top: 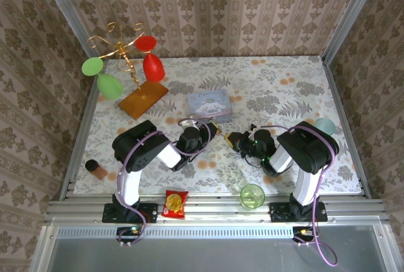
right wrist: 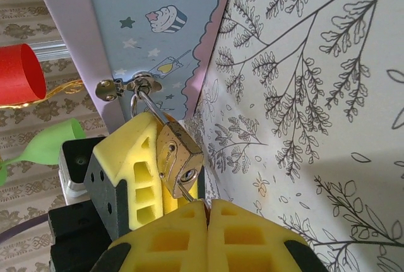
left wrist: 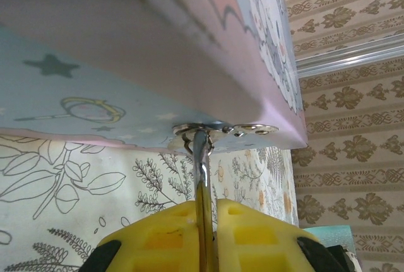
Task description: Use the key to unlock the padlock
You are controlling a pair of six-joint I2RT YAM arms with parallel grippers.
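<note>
- Right at the front side of the pale blue tin, both grippers met, the left gripper just beside the tin's near right corner and the right gripper a little further to the near right of it.
- The tin stood on the flowered table, and a small silvery hasp stuck out from its lower edge.
- The padlock hung from that hasp by its thin shackle, so it was touching the tin's fitting, with its brass body tilted just below it.
- Seen from the left wrist, the left gripper was pressed narrow around the padlock, with the shackle coming up out of the slit between the yellow fingers.
- From the right wrist, one yellow finger of the left gripper lay against the side of the brass body.
- The right gripper had its fingers pressed together on the key, a thin silvery piece that ran from the fingertips to the keyhole end of the padlock.
- How deep the key sat in the keyhole I could not tell.
- Behind the tin, to its far left, a red cup was in sight.
</note>
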